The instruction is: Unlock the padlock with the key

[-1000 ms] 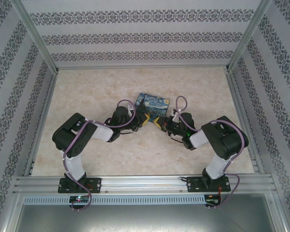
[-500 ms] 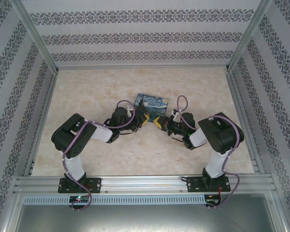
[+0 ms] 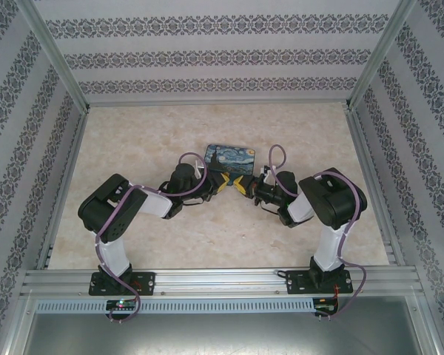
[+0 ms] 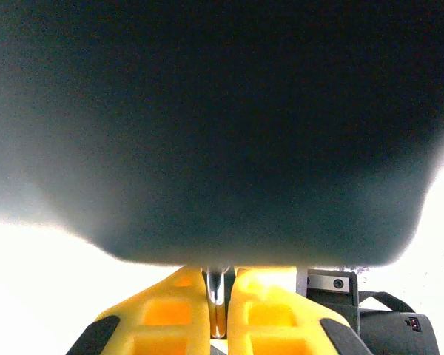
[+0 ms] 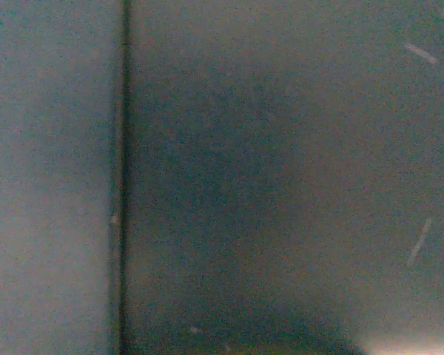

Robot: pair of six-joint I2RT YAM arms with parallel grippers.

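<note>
Pinching the key edge-on, your left hand sits at the near edge of the tin; your right hand, pressed together, faces it there.

A pale marbled desk carries a dark blue picture-printed tin, lying flat around the middle. The left arm and the right arm bend inward towards it. The left tool and the right tool, both yellow-fingered, meet tip to tip just beside the tin's near edge. Patterned walls stand at the far side, left and right.
</note>
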